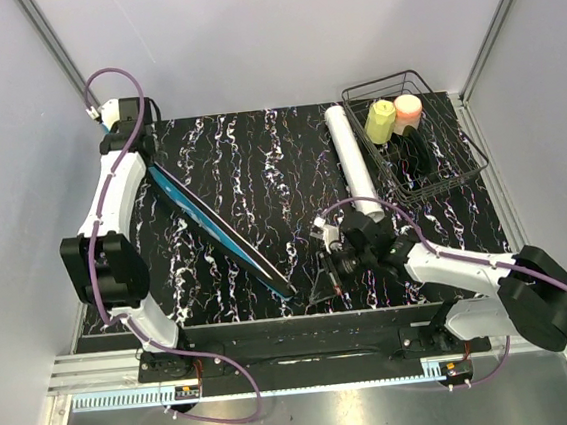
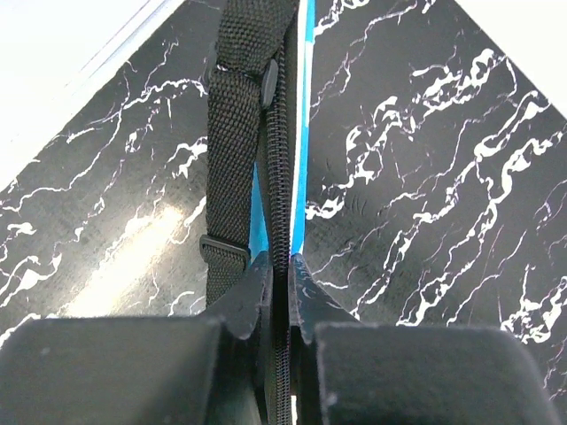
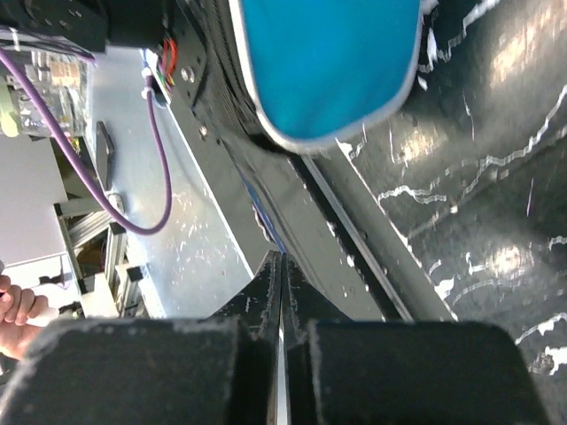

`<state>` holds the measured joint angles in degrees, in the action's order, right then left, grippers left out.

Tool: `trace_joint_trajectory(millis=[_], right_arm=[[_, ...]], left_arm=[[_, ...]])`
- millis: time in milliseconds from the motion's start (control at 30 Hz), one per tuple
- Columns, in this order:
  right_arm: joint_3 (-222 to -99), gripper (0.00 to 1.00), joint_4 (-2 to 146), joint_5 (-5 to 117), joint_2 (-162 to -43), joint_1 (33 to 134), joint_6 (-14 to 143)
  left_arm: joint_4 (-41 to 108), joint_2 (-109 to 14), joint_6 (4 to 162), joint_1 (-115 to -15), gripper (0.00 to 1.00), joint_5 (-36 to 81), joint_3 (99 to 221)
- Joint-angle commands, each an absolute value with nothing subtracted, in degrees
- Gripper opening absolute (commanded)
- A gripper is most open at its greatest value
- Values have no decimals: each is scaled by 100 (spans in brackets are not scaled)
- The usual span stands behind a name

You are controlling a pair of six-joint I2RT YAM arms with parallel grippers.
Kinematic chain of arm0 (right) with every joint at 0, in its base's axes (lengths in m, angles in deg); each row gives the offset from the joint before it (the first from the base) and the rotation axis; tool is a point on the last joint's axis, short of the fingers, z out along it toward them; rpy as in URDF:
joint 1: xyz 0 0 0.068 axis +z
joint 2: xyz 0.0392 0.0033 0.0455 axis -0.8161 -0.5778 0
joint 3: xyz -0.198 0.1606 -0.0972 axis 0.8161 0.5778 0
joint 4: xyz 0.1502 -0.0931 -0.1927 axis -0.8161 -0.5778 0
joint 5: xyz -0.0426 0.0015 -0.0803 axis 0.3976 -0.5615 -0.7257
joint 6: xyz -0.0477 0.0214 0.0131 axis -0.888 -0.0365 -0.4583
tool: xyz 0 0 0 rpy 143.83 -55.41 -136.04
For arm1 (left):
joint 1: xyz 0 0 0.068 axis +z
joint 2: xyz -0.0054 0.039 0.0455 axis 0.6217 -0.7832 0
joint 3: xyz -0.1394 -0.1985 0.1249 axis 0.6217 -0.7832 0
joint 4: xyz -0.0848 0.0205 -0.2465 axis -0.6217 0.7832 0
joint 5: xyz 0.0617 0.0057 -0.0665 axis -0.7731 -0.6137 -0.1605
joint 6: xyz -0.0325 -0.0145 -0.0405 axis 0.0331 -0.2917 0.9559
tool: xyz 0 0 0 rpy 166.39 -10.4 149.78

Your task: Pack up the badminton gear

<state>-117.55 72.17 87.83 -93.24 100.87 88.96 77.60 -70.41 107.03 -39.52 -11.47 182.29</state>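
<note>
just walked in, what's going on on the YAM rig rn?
Mid-way through packing the badminton gear. The left gripper has its jaws shut on the zipper edge of the blue cover, which is held on edge, diagonally across the table. The right gripper sits at the cover's near end, jaws shut; it holds nothing. The white tube lies loose beside the wire basket.

walls point(image 1: 276, 32) pale grey | table point(image 1: 259, 165) black, white-veined | front ledge point(image 1: 314, 421) brushed metal
</note>
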Motion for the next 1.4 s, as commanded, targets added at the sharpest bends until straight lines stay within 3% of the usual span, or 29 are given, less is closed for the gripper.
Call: trace_joint_trajectory(millis=[0,167,233,367,467,500,600,667,1167,1200,1267,1367], right_arm=[[-12021,4,6497,8568,-9280,10181,8731],[-12681,5,6233,7812,-9279,10190,8589],[-12954,16,6233,7663,-9393,10181,8589],[-13297,21,6215,7250,-9368,10181,8668],[-13429,23,6145,7004,-9228,10181,8633],[-13456,24,6102,6942,-9183,10172,8615],[-13535,24,5838,6573,-9016,10172,8510],[-13561,25,5575,6135,-8859,10181,8440],[-14149,51,4941,2733,-7269,10172,7220],[-14194,64,4932,2497,-7189,10172,7131],[-14334,75,5002,2424,-6900,10181,6718],[-14213,79,5440,2371,-6286,10172,6130]], left_arm=[[6974,-6941,10624,-3730,0,-1152,18626],[6922,-6818,11123,-3739,0,-703,18188],[6817,-6783,11326,-3730,0,-650,17985],[6571,-6940,11696,-3739,2,-150,17966],[6395,-7300,11678,-3730,19,886,18194],[6203,-7345,11705,-3730,39,1306,18195],[5624,-7144,11845,-3730,70,1722,17827],[5481,-6863,11872,-3721,77,1828,17624],[3548,-4727,12118,-3747,95,4772,17272],[3277,-4474,12101,-3765,95,4956,17307],[3143,-4200,11934,-3818,98,5045,17333],[3081,-3743,11609,-4072,99,5080,17456]])
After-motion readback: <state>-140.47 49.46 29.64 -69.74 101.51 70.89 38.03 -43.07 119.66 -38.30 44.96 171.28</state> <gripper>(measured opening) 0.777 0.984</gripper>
